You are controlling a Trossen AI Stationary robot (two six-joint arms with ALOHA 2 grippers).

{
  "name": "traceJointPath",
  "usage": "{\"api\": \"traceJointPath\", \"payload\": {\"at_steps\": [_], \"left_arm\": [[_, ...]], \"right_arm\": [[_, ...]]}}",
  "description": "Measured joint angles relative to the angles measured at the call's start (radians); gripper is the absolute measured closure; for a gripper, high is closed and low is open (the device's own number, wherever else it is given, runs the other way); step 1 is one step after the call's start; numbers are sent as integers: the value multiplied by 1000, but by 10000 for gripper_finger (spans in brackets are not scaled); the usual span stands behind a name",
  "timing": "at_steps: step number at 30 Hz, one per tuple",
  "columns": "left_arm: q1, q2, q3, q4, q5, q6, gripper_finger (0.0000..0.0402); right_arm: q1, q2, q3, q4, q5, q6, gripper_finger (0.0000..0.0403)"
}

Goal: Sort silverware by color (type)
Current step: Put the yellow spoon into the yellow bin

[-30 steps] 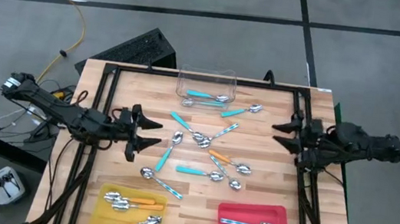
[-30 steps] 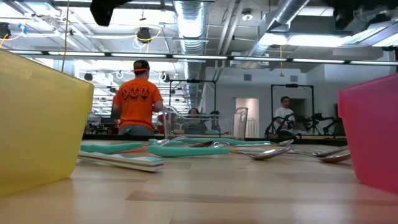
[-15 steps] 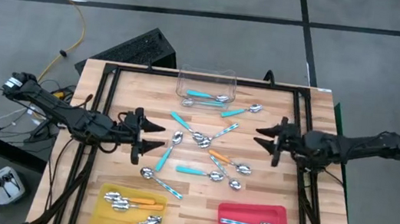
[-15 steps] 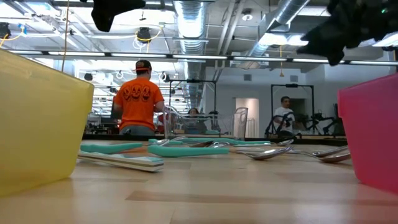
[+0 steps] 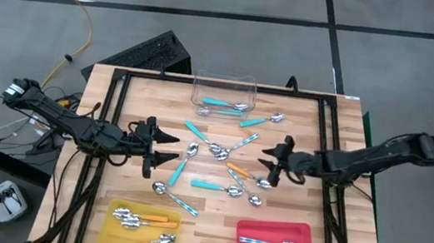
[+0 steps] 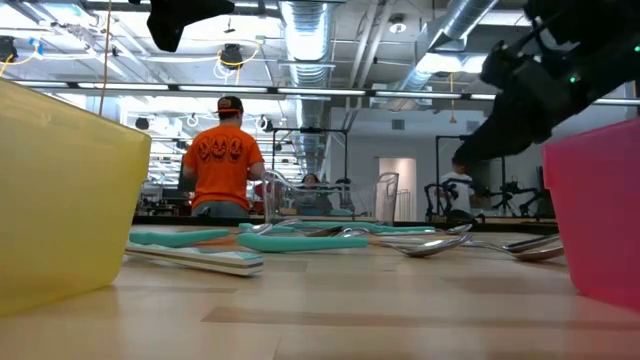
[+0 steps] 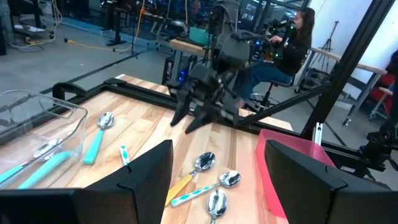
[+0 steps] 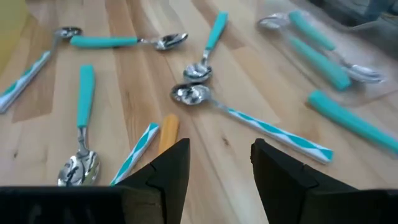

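Note:
Several small spoons (image 5: pixel 215 148) lie scattered flat on the wooden table's middle, most with teal handles. One orange-handled spoon (image 5: pixel 237 171) lies among them; its handle end (image 8: pixel 166 132) shows just ahead of my right gripper's fingers. My right gripper (image 5: pixel 268 164) hovers open at the right side of the scatter, low over the table (image 6: pixel 480 150). My left gripper (image 5: pixel 170 148) hangs open above the scatter's left side. Neither touches a spoon.
A yellow tray (image 5: pixel 111 208) with orange-handled spoons sits at the near edge, left of a red tray (image 5: pixel 307 232) holding one spoon. A clear tub (image 5: pixel 225 82) with teal spoons stands at the far edge. Black frame rails run along both sides. People are in the room behind.
My right gripper has reached from the table's right edge toward the left, to the spoons in the middle, and has come down closer to the table. It stays open. The spoons have not moved.

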State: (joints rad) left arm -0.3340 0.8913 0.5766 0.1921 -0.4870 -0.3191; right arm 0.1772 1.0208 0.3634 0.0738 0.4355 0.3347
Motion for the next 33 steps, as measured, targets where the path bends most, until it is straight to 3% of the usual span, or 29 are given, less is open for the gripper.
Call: {"api": "traceJointPath", "payload": {"at_steps": [9, 24, 33], "left_arm": [[0, 0, 0, 0, 0, -4, 164], [0, 0, 0, 0, 0, -9, 164], [0, 0, 0, 0, -1, -9, 164]], "right_arm": [[47, 242, 3, 172, -13, -27, 211], [102, 532, 118, 172, 37, -21, 211], [97, 627, 137, 165, 45, 48, 222]]}}
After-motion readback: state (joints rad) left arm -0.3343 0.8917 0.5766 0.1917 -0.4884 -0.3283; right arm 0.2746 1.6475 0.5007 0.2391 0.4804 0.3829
